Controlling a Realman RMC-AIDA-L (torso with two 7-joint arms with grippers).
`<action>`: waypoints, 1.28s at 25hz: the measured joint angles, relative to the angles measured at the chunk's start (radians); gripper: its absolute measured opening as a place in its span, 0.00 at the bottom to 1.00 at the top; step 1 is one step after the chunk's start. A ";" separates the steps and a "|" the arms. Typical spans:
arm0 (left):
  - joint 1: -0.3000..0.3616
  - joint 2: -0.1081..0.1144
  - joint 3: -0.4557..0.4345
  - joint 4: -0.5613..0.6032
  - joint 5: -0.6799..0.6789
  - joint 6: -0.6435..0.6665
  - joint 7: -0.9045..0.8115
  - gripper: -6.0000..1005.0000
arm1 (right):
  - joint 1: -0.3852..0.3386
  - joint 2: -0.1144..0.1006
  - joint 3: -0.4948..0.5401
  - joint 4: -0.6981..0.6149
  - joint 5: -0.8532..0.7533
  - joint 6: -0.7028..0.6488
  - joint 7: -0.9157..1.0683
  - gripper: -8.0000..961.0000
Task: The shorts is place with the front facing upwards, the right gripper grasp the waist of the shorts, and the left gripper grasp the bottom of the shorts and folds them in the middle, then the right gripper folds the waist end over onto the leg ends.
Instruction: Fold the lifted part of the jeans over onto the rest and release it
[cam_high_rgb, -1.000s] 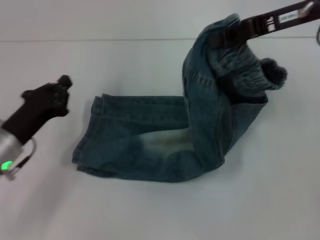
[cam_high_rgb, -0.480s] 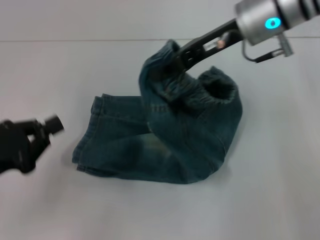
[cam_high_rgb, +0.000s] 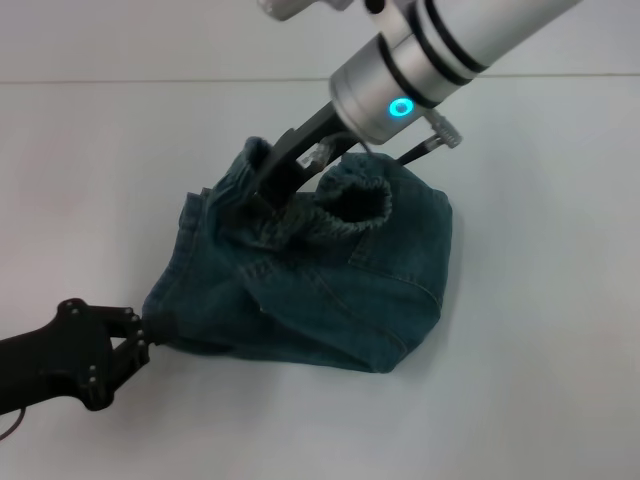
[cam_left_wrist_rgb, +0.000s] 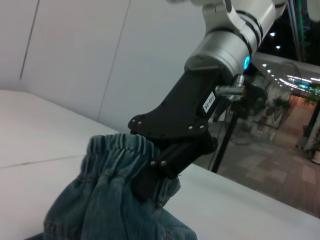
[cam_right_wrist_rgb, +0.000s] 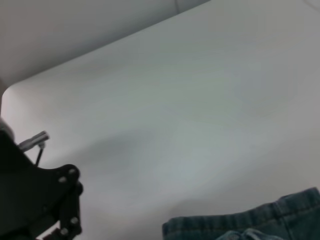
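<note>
Shorts (cam_high_rgb: 330, 290) lie folded; the right gripper (cam_high_rgb: 268, 192), fingers clamping the waist (cam_high_rgb: 350, 205), nears the leg ends (cam_high_rgb: 185, 335), unreleased; left gripper (cam_high_rgb: 135, 340) fingers shut.

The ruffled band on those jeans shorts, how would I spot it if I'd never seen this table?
Find the shorts bunched on the white table, under the right gripper with the silver wrist. The waist of the shorts is the puckered elastic band pinched in that black claw, carried over the rest of the denim. Unlike the smooth cloth below, it is gathered into tight ruffles.
</note>
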 joint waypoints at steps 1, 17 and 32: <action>-0.003 -0.001 0.007 -0.003 0.002 -0.006 0.000 0.01 | 0.010 0.002 -0.006 0.013 0.002 0.005 -0.003 0.18; -0.012 -0.001 0.036 -0.019 0.006 -0.072 0.001 0.01 | 0.029 0.002 -0.030 0.038 0.050 -0.053 -0.059 0.60; -0.013 0.002 0.036 -0.030 0.013 -0.102 0.001 0.01 | 0.022 -0.009 -0.032 -0.052 0.031 -0.138 0.004 0.94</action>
